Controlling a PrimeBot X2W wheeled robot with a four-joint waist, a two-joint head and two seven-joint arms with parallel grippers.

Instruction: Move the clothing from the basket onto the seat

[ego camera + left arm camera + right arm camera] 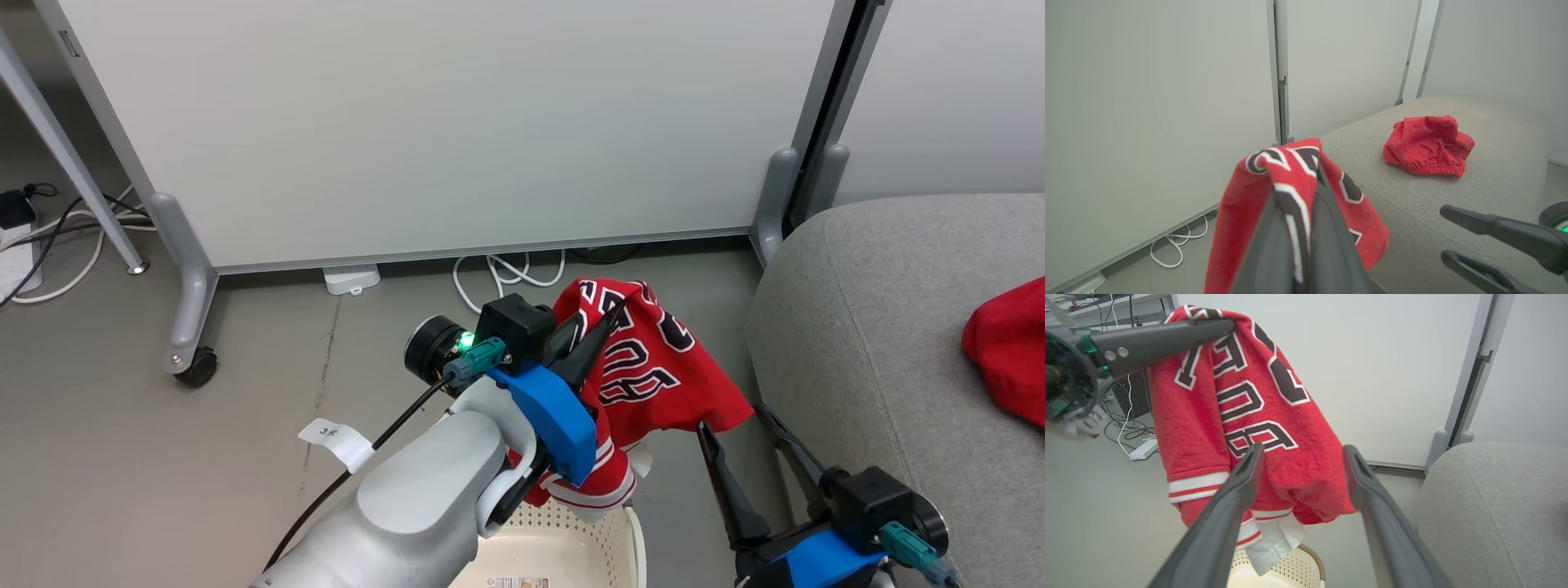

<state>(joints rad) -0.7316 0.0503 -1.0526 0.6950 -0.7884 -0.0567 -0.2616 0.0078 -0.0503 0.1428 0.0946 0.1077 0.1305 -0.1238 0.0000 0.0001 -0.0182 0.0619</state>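
Observation:
My left gripper (614, 317) is shut on a red jersey (653, 367) with black-and-white lettering. The jersey hangs in the air, its lower hem dangling just above the cream basket (571, 539). In the left wrist view the cloth (1241, 212) drapes over my closed fingers. A second, crumpled red garment (1427, 145) lies on the grey seat (882, 327) at the right. My right gripper (732, 418) stands open and holds nothing, between the hanging jersey and the seat's edge. In its wrist view the jersey (1208, 428) hangs just beyond the fingertips.
A white partition panel (457, 122) on grey feet with a caster (196, 367) stands behind the basket. White cables (498, 278) and a power block (351, 279) lie on the floor at its base. A table leg (73, 163) slants down at the far left.

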